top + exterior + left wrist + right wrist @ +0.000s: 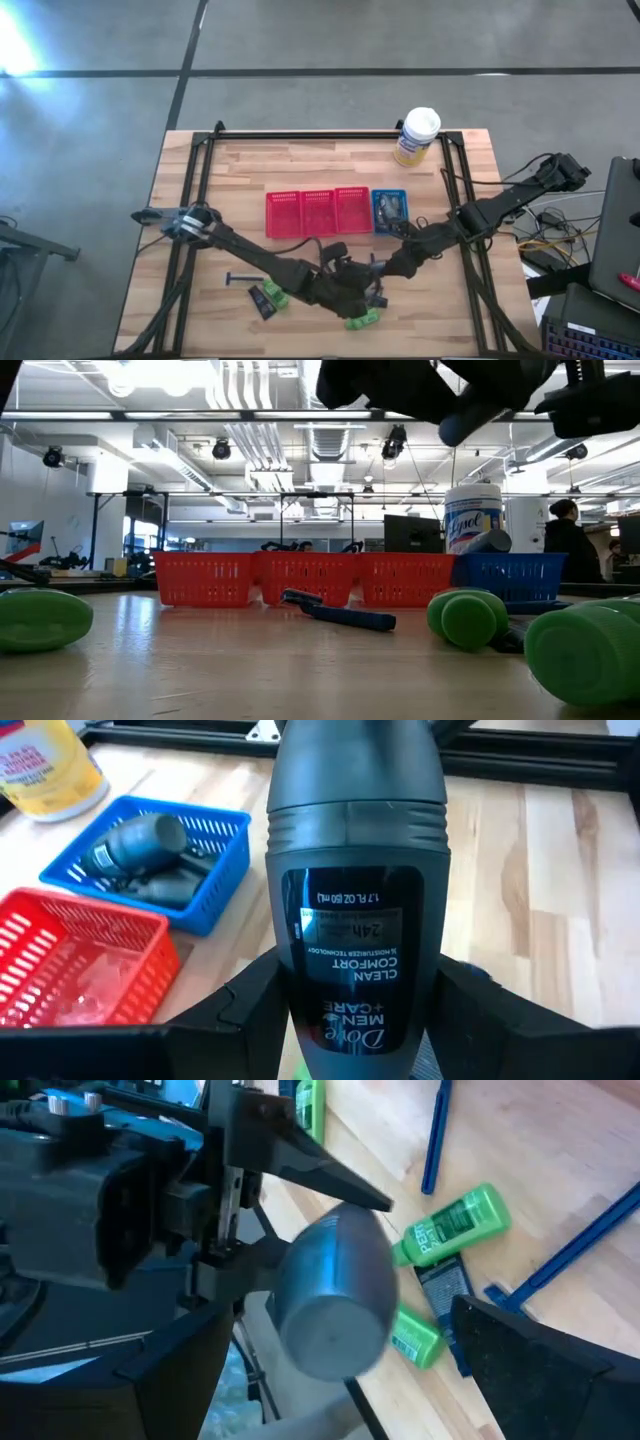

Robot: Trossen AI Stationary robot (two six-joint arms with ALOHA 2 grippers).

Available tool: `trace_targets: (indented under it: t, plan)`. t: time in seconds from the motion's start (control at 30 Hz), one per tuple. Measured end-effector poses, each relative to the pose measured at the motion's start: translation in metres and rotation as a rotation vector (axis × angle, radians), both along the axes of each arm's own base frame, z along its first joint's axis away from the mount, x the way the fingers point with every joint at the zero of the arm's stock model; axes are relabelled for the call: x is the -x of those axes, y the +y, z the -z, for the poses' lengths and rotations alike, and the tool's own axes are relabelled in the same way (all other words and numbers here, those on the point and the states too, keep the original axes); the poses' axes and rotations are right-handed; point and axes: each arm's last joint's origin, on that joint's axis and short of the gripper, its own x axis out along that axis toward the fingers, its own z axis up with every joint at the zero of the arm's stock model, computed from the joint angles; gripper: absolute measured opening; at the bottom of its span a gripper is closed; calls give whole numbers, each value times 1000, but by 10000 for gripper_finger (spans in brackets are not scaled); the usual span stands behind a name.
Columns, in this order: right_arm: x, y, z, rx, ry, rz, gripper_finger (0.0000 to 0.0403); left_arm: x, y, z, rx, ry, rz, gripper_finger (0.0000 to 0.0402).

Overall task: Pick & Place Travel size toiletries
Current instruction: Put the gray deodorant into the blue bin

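Observation:
My left gripper [350,1025] is over the table's near middle [350,282], shut on a grey oval mini bottle [350,890] labelled Dove Men+Care. My right gripper [345,1320] faces it [392,264] and is open. Its fingers [520,1360] stand on either side of the bottle's free end [330,1315] without touching. Green mini tubes [362,320] [275,295], a small black tube [264,304] and a thin razor [243,278] lie flat on the near table. More grey bottles [150,855] lie in the blue basket. My left gripper pinches the grey bottle between its two fingers [255,1010] on the sides of its labelled body [345,990], at the end nearer the wrist. The bottle lies along the fingers and sticks out beyond them toward my right gripper. It is lifted clear of the table.
Three red mesh baskets [317,212] and a blue one [389,210] sit in a row at mid-table. A big white-and-yellow canister [417,135] stands at the far edge. A black frame [200,200] borders the table. In the low view a blue razor [340,613] lies before the baskets.

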Motion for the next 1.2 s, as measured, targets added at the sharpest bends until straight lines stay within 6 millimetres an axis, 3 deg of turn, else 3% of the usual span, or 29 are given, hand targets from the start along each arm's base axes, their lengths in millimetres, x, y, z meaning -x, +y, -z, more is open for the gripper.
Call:
trace_targets:
  t: [0.5, 0.8, 1.2]
  plan:
    - [-1, -2, 0, 17, -6, 46, 368, -8, 7, -5, 7, -50, 22, 194]
    - [-11, 4, 11, 0, 35, 43, 368, -8, 7, -5, 8, -51, 21, 194]
    - [-17, 7, 15, -11, 29, 49, 364, -5, 7, 4, 5, -20, 23, 194]
